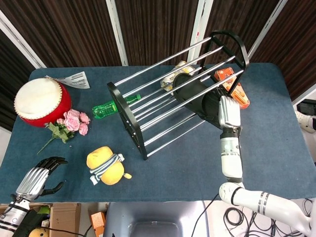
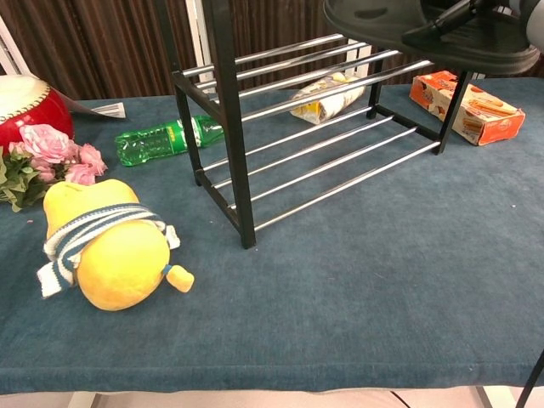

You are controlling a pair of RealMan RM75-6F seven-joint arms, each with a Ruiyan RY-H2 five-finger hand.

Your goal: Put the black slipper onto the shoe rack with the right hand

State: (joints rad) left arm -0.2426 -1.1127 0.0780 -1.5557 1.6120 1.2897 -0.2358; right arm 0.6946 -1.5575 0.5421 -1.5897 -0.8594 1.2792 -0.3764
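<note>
The black shoe rack (image 1: 129,117) (image 2: 229,127) stands in the middle of the blue table, its chrome rails running toward the back right. My right hand (image 1: 229,111) (image 2: 463,19) grips the black slipper (image 1: 195,93) (image 2: 399,30) at its right end. The slipper is at the rack's top tier near the right end; I cannot tell whether it touches the rails. In the chest view I see the slipper from below. My left hand (image 1: 40,177) hovers over the table's front left corner, fingers apart and holding nothing.
A yellow plush toy (image 1: 106,165) (image 2: 106,246) lies left of the rack's front. A green bottle (image 1: 106,108) (image 2: 161,140) lies behind the toy; pink flowers (image 1: 71,122) and a red drum (image 1: 39,101) lie further left. An orange box (image 1: 232,86) (image 2: 467,106) and a snack bag (image 2: 336,96) sit by the rack's far end.
</note>
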